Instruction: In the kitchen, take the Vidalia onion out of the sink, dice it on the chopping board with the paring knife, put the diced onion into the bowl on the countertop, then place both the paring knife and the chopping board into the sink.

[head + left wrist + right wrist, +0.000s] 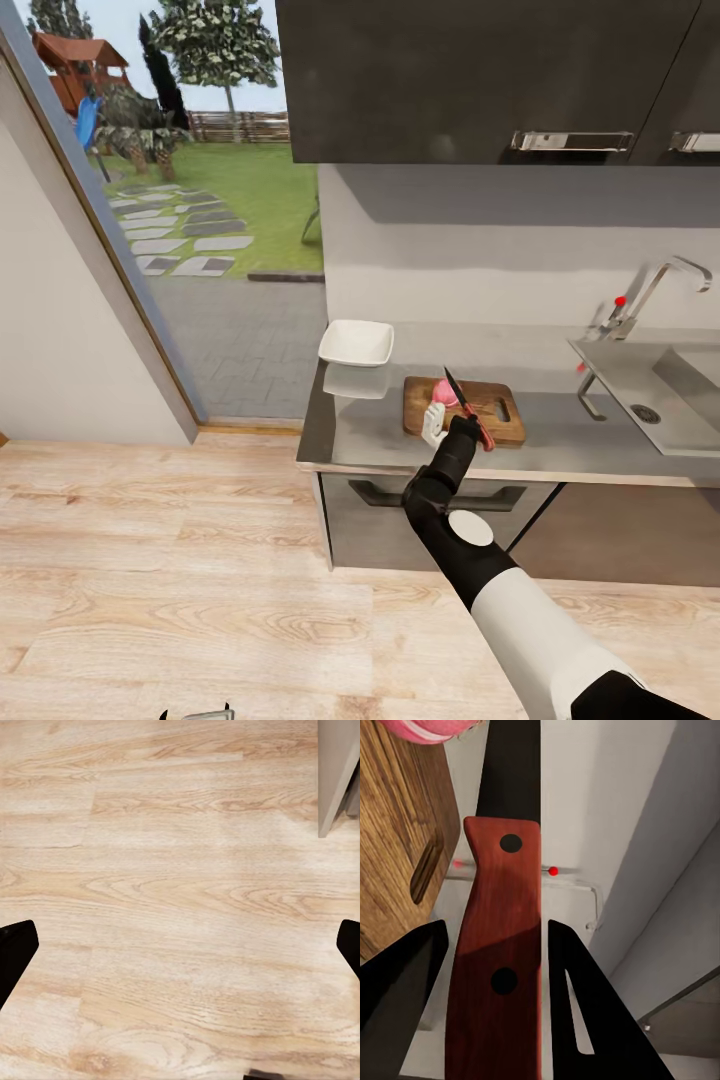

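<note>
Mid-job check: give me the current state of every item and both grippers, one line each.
Onion: whole, uncut, on the board.
Chopping board: flat on the countertop, beside the sink.
Paring knife: held in the right gripper, blade over the onion.
Bowl: upright, empty, on the countertop.
Left gripper: open, empty, over the floor.

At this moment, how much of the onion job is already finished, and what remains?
Done: the onion is out of the sink and lies on the chopping board.
In hand: the right end effector grips the paring knife by its red handle, blade over the onion, which looks uncut.
Left: dice it, fill the white bowl, which looks empty, then put knife and board into the sink.
</note>
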